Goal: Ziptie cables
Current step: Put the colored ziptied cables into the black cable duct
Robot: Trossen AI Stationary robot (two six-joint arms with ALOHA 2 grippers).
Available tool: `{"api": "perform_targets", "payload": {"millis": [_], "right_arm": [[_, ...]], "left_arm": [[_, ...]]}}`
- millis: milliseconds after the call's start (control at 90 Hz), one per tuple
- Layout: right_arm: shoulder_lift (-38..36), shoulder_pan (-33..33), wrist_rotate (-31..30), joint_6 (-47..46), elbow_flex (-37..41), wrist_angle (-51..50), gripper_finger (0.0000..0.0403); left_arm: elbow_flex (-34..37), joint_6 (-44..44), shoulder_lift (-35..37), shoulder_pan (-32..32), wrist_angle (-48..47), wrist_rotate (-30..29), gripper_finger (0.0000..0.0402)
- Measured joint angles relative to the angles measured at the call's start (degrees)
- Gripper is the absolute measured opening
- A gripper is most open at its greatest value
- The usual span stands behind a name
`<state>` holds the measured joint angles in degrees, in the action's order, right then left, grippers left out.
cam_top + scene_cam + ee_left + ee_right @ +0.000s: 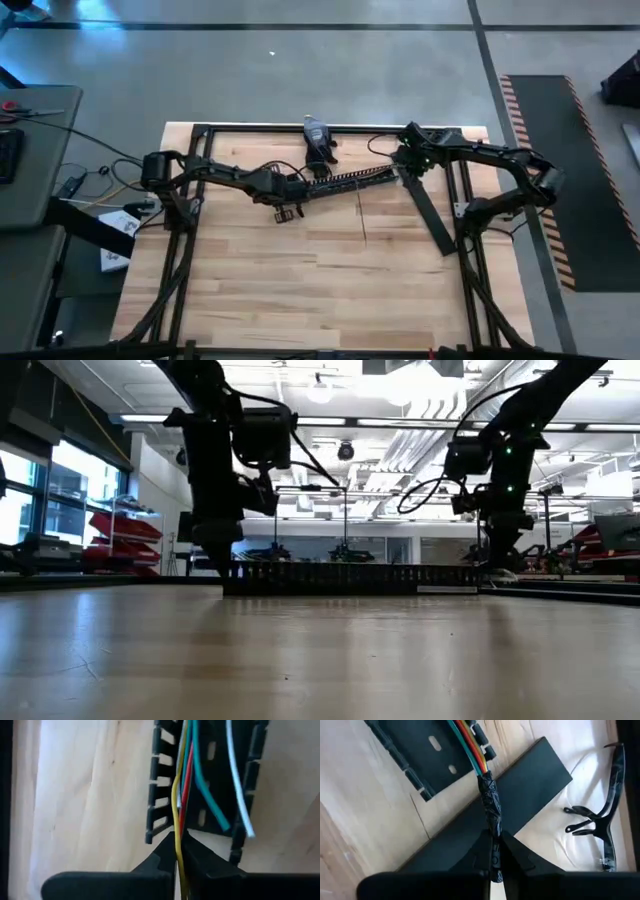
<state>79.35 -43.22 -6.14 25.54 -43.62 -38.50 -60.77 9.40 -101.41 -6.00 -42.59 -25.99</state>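
Observation:
A bundle of thin cables, yellow, red, teal and white (192,775), lies along the inside of a long black comb-edged duct (352,181) on the wooden table. At the duct's right end the cables join in a black-wrapped section (489,800). My left gripper (303,190) is at the duct's left end, shut on a yellow wire. My right gripper (405,170) is at the right end, shut on the wrapped section. The teal and white wire ends (237,827) lie loose in the duct. My left gripper pinches the yellow wire (176,827) between its two fingertips, just outside the duct's left end. The wire runs lengthwise between the fingers and on into the duct. My right gripper pinches the black-wrapped cable end (492,827) between its two fingers. The wrapped end runs along the fingers, over the flat black lid strip (530,780), toward the duct.
The flat black lid strip (430,215) lies aslant right of the duct. A hand tool (318,138) lies at the table's far edge. A thin curved black piece (600,820) sits near the right gripper.

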Motion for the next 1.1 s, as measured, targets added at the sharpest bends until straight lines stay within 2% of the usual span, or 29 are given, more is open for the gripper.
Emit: {"api": "perform_targets", "payload": {"millis": [367,822,1100], "right_arm": [[0.1,0.1,4.3,0.0,0.8,4.1,0.0022],[0.1,0.1,9.3,3.9,1.4,6.0,0.0025],[2.6,0.1,8.7,3.0,1.4,6.0,0.0032]], "left_arm": [[0.0,1.1,0.0,0.5,-4.1,-0.1,0.0],[-0.7,3.2,0.0,2.7,-11.2,-2.5,0.0],[-0.7,5.1,0.0,3.1,-15.8,-2.6,0.0]]}}
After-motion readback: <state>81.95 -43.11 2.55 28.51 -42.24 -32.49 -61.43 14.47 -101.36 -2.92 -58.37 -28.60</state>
